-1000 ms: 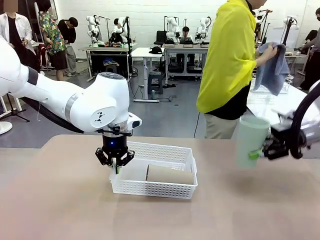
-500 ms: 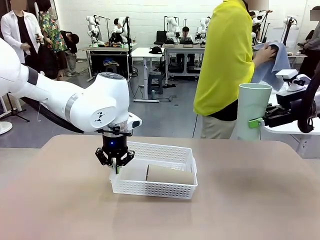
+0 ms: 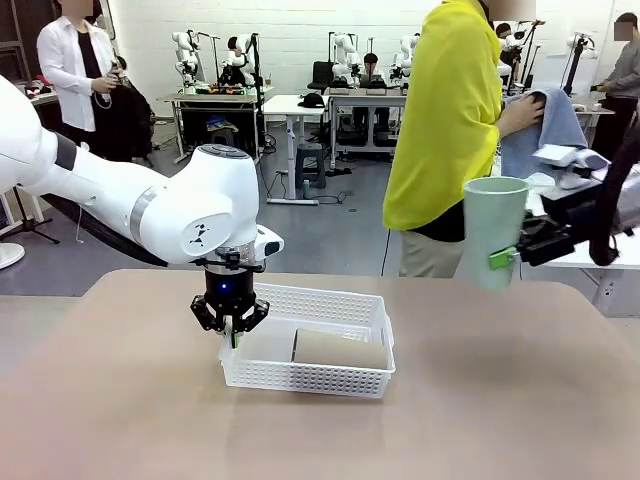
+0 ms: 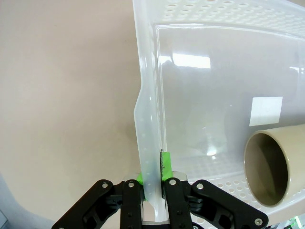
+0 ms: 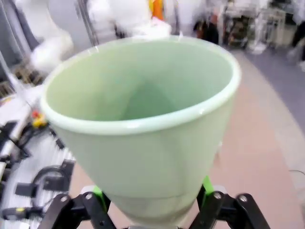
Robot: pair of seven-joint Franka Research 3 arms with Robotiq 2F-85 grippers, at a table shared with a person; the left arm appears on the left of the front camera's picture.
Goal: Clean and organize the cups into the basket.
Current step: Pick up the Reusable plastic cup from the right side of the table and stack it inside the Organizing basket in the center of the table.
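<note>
The small white plastic basket with lattice walls point(image 3: 322, 293) sits on the tan desk point(image 3: 500, 400), left of the middle. A tan-brown tapered tumbler point(image 3: 338, 349) lies on its side inside it, in the right half, close to the near wall. Its open mouth faces left.

The left gripper point(image 3: 233, 333) points straight down at the basket's left end, by the near corner. In the left wrist view its green-padded fingers point(image 4: 165, 164) are clamped on the thin basket wall point(image 4: 147, 119), one inside and one outside. The tan tumbler's open mouth point(image 4: 267, 174) shows farther along the basket floor.

The right gripper point(image 3: 506, 257) is up in the air at the far right of the desk. It holds a pale mint green tumbler point(image 3: 492, 225) upright with the mouth on top, clear of the desk. In the right wrist view the fingers point(image 5: 206, 187) are pressed against opposite sides of the mint tumbler's point(image 5: 147, 143) narrower lower part.

Beyond the far edge a person in a yellow top point(image 3: 445, 120) stands turned to the right, a hand on a blue-grey cloth point(image 3: 550, 125).
</note>
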